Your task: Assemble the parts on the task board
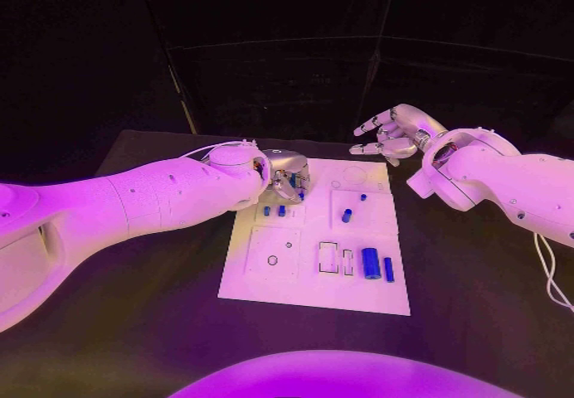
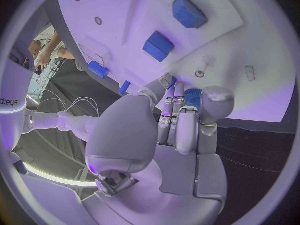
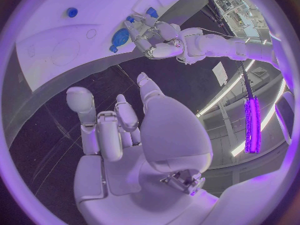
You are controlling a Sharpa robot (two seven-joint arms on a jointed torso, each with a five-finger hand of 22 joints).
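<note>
Magenta-violet light washed the whole scene, brightest on the white task board [image 1: 313, 286] and the arms, while the tabletop [image 1: 143, 323] and the room behind stayed nearly black. In the right wrist view a glowing purple light strip [image 3: 252, 125] hung at about 3 o'clock. Both wrist views bent straight edges strongly toward the rim, and the near fingers [image 2: 186, 130] looked soft.

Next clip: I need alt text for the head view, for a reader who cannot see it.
The left hand presses down over the far-left part of the white rectangular task board, its fingers around a small blue part. The right hand hangs open beyond the board's far right corner, holding nothing. More blue pieces lie on the board, the largest a blue cylinder.
</note>
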